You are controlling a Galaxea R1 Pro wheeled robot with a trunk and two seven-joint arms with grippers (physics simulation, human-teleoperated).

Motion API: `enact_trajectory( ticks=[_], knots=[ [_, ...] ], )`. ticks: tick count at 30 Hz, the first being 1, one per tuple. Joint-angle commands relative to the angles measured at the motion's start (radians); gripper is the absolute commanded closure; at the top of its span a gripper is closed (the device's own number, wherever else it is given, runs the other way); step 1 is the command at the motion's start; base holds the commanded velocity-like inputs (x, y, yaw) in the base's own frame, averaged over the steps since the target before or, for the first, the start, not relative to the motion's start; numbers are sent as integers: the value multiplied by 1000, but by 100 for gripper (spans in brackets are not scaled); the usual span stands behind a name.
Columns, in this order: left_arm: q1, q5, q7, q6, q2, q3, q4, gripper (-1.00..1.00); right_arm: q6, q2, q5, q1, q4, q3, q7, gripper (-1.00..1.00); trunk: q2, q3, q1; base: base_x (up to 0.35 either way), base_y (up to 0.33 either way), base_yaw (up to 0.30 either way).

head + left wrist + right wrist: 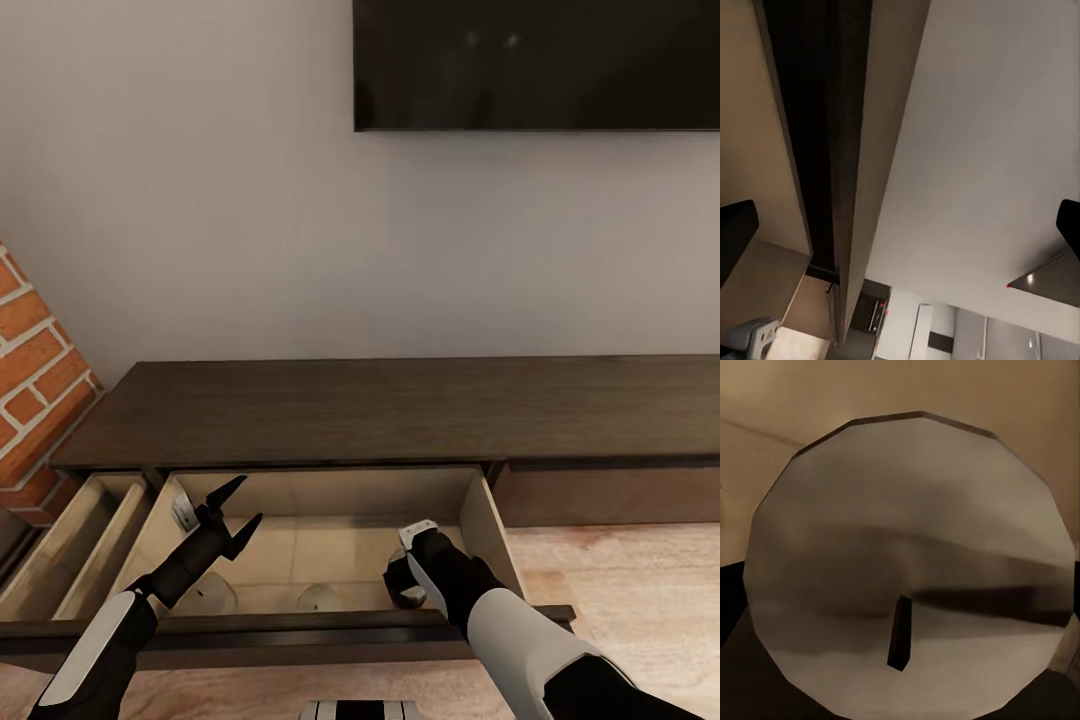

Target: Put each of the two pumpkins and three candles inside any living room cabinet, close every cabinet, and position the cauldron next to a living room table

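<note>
The long dark brown cabinet (400,410) stands against the wall with a pale beige drawer (480,520) pulled out below me. Two pale round candles (210,596) (320,598) sit at the drawer's near end. My left gripper (250,500) hovers open over the drawer's left part with nothing between its fingers (735,236). My right gripper (405,592) reaches down into the drawer's right part. In the right wrist view a third pale candle (907,562) with a dark wick sits between its fingers, which appear to hold it. No pumpkin is in view.
A second open drawer (75,545) lies further left, next to the red brick chimney (30,390). A large black screen (540,60) hangs on the pale wall above the cabinet. Light wood floor (630,570) shows at the right, before a closed drawer front (600,495).
</note>
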Motion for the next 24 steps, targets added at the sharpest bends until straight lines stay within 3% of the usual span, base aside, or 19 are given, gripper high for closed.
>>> enact_trajectory(
  ticks=[1, 18, 24],
  knots=[
    [0, 3, -1, 5, 0, 1, 0, -100, 5, 0, -8, -4, 1, 10, -4, 100, 0, -1, 0, 0, 0, 0],
    [0, 3, -1, 3, -2, 0, 0, -100, 6, 0, -4, -12, -1, 16, -5, 100, 0, -1, 0, 50, -41, 1],
    [0, 3, -1, 3, -2, -1, 0, -100, 7, 0, -5, -12, -1, 16, -7, 100, 0, -1, 0, 1, -1, 166]
  ],
)
